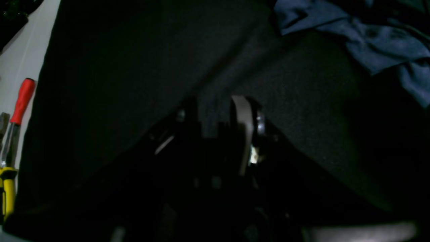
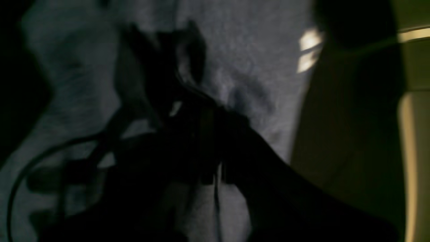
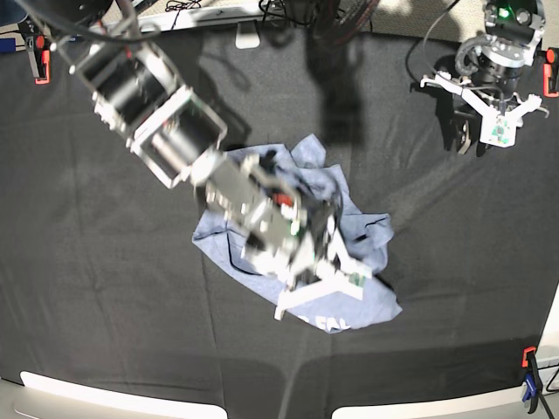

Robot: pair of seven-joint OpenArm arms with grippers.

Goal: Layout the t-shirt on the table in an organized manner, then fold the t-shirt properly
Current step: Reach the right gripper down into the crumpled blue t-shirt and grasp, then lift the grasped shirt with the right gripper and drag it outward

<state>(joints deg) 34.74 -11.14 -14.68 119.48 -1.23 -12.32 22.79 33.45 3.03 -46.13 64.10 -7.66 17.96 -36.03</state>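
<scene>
The t-shirt (image 3: 362,236) lies crumpled in a heap in the middle of the table (image 3: 105,288), with white lettering showing at its near edge. My right gripper (image 3: 325,253) is moving low over the heap. In the blurred right wrist view its dark fingers (image 2: 196,50) stand almost together, with a thin fold of the grey t-shirt (image 2: 242,67) pinched between them. My left gripper (image 3: 465,133) hovers at the far right of the table. It (image 1: 216,117) is open over bare black cloth (image 1: 134,67) and holds nothing. A corner of the t-shirt (image 1: 379,43) lies off toward the middle of the table.
A red-handled clamp (image 1: 22,101) with a yellow part (image 1: 6,191) sits at the table's edge beside the left gripper. Orange clips (image 3: 39,54) (image 3: 550,77) mark the far corners, and a blue and orange clip (image 3: 528,371) the near right. Pale strips (image 3: 113,393) run along the near edge.
</scene>
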